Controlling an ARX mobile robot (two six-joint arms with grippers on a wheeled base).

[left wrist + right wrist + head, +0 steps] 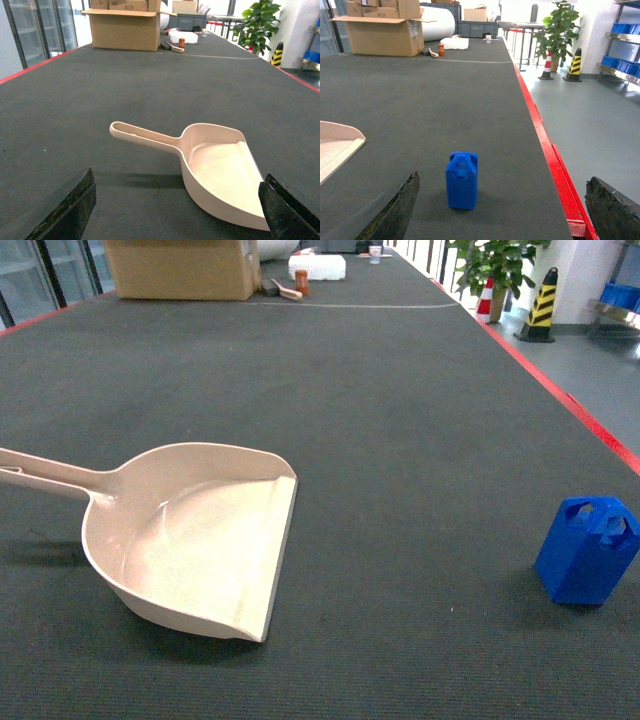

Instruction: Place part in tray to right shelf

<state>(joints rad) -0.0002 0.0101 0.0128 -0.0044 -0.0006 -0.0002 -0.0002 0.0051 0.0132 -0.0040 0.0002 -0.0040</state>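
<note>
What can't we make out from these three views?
- Tray: handle end is cut off by the head view's left edge.
- Tray, right wrist view: only a corner shows at the left edge.
- Part: absent from the left wrist view.
- Left gripper, right gripper: only finger edges show in the bottom corners.
- Right shelf: cut off by the right edge.

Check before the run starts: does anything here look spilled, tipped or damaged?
Nothing stands out. The beige plastic dustpan-shaped tray lies flat and empty on the dark mat, and the bright blue plastic block stands upright, apart, near the red edge.
</note>
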